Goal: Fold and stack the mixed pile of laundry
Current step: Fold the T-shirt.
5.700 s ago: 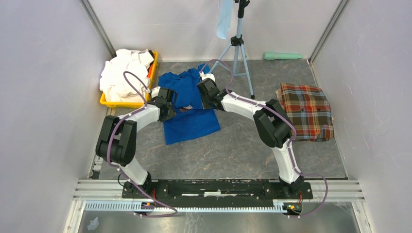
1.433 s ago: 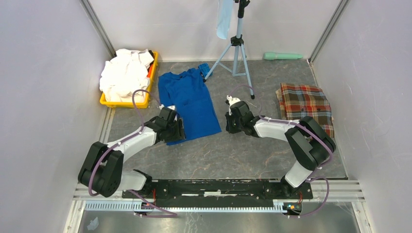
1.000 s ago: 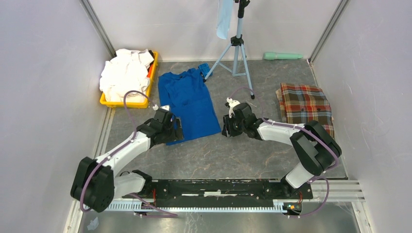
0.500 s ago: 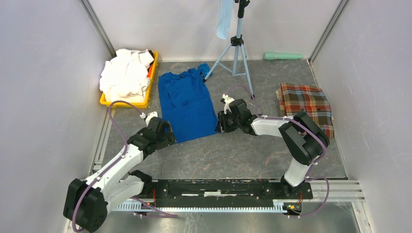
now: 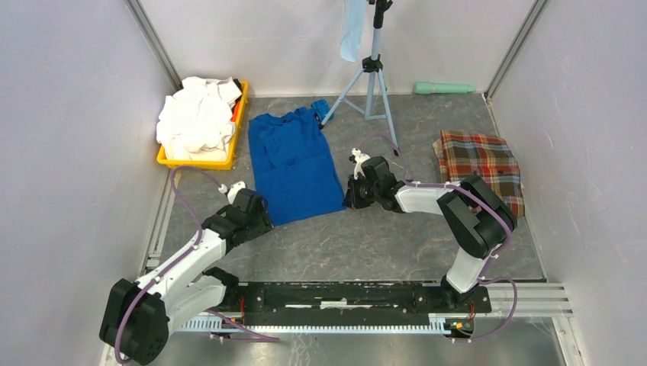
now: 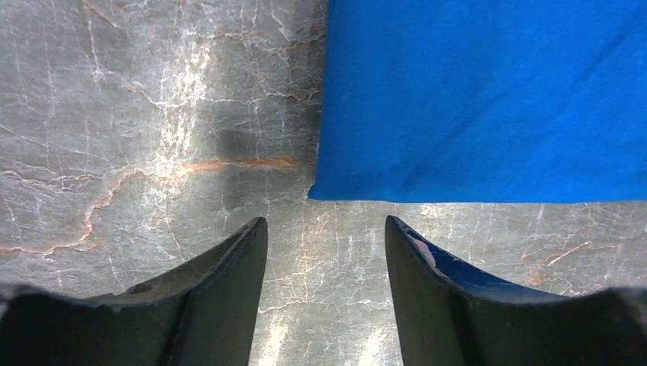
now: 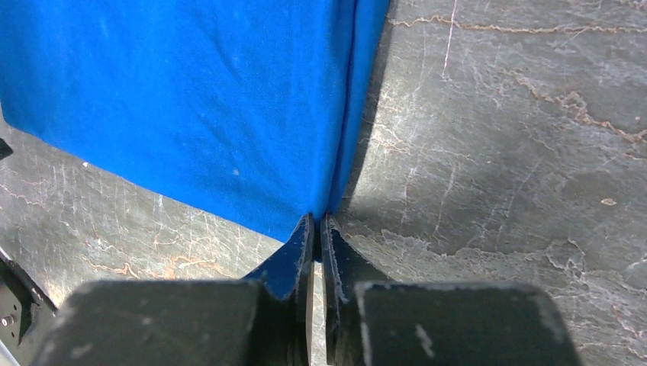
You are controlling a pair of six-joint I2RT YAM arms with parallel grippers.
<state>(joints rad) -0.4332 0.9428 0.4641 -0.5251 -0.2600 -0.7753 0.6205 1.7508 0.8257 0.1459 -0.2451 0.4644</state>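
Blue T-shirt (image 5: 294,164) corner just beyond left fingers (image 6: 221,290), other corner between right fingers (image 7: 290,267).

Grey marbled tbl top (image 5: 381,244), white walls (image 5: 69,152), tripod (image 5: 371,65) at back.

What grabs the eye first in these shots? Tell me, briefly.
The royal-blue T-shirt lies flat on the table, the brightest thing there. The right tool is pinched shut on its near right corner, while the left tool stands open just short of the near left corner. White shirts heap in a yellow bin far left; a folded plaid cloth lies at the right.
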